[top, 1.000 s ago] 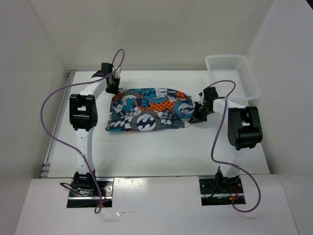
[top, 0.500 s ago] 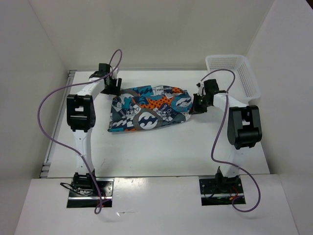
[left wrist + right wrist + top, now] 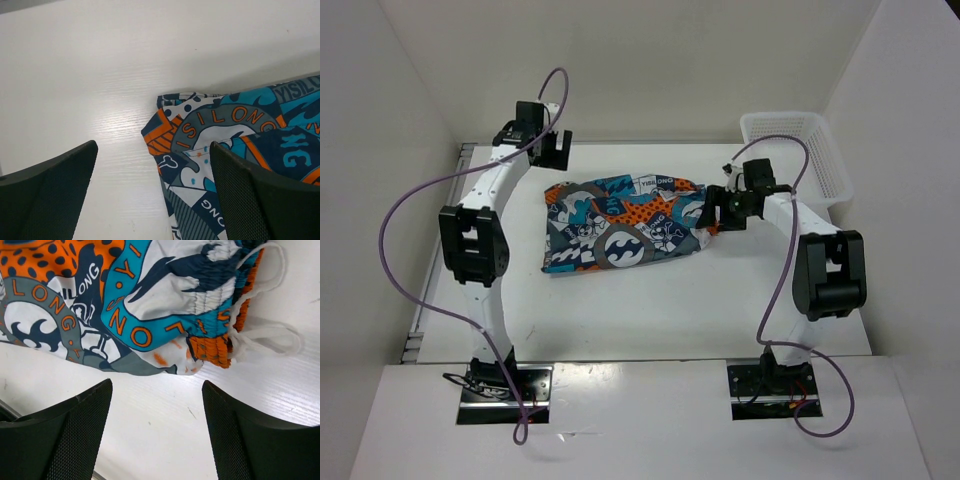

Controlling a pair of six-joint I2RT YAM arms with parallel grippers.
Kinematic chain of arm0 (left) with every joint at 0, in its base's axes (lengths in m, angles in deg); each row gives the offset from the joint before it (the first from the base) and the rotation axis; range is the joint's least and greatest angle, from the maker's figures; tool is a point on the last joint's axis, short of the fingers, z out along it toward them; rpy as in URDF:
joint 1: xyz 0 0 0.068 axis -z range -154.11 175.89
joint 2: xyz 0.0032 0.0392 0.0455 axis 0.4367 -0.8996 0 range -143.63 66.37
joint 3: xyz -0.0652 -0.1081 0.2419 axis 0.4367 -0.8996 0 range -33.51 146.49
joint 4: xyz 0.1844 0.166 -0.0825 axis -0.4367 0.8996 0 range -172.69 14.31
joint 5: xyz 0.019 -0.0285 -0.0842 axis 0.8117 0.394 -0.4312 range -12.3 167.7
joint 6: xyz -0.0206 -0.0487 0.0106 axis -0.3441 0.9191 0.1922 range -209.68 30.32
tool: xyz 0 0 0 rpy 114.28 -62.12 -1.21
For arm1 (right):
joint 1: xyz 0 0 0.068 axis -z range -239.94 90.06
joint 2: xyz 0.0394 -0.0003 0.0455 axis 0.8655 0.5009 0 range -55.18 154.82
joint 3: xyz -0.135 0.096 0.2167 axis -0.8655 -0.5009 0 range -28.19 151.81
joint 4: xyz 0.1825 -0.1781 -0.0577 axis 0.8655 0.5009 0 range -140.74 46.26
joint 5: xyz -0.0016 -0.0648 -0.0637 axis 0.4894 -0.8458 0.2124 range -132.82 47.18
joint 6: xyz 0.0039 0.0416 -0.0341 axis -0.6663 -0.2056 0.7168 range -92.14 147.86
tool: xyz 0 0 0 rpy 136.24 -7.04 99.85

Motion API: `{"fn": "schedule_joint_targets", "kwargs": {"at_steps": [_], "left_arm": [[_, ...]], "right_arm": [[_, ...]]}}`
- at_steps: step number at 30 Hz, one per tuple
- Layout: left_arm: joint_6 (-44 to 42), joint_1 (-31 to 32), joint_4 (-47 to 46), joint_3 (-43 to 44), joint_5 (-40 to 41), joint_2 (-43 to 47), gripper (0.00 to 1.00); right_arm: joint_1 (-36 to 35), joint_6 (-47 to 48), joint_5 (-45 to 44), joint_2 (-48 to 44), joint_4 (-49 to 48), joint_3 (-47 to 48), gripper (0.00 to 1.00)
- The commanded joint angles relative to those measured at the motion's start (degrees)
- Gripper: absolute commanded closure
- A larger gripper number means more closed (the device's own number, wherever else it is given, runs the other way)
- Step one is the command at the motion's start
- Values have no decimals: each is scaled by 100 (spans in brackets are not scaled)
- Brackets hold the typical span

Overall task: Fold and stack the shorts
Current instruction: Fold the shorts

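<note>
Both arms have backed off since a second ago. The left gripper (image 3: 556, 150) lifted toward the far-left corner and the right gripper (image 3: 712, 213) eased off the waistband end. Both sets of jaws are spread wide, nothing in them. The shorts (image 3: 620, 225) lie mid-table (image 3: 620, 310) as a compact bundle, drawstring end toward the right gripper. It looks folded over once, though honestly I can't count layers from here. I'd say folding is partly done; stacking isn't, with the white basket (image 3: 828, 168) well apart.
</note>
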Motion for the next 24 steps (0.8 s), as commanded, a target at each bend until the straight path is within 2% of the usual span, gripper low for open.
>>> {"fn": "schedule_joint_targets", "kwargs": {"at_steps": [1,5,11,18,21,22,24], "left_arm": [[-19,57,86,61,465,260,1],[-19,486,200,-80,412,383,1],[-19,1496,201,-343,-19,67,1],[-19,1893,17,-1178,-142,-223,1],[-19,1955,16,-1425,-142,-415,1],[-19,2007,-36,-1425,-142,-477,1],[-19,2008,-89,-1425,-142,-662,1]], "right_arm": [[95,-397,-17,-246,-190,-173,22],[95,-1222,-413,141,-463,-113,22],[95,-1576,-1098,755,-516,239,22],[95,-1988,-722,1064,-709,292,22],[95,-2129,-659,1135,-859,240,39],[95,-2129,-659,1135,-859,240,53],[95,-2129,-860,1135,-859,240,66]]}}
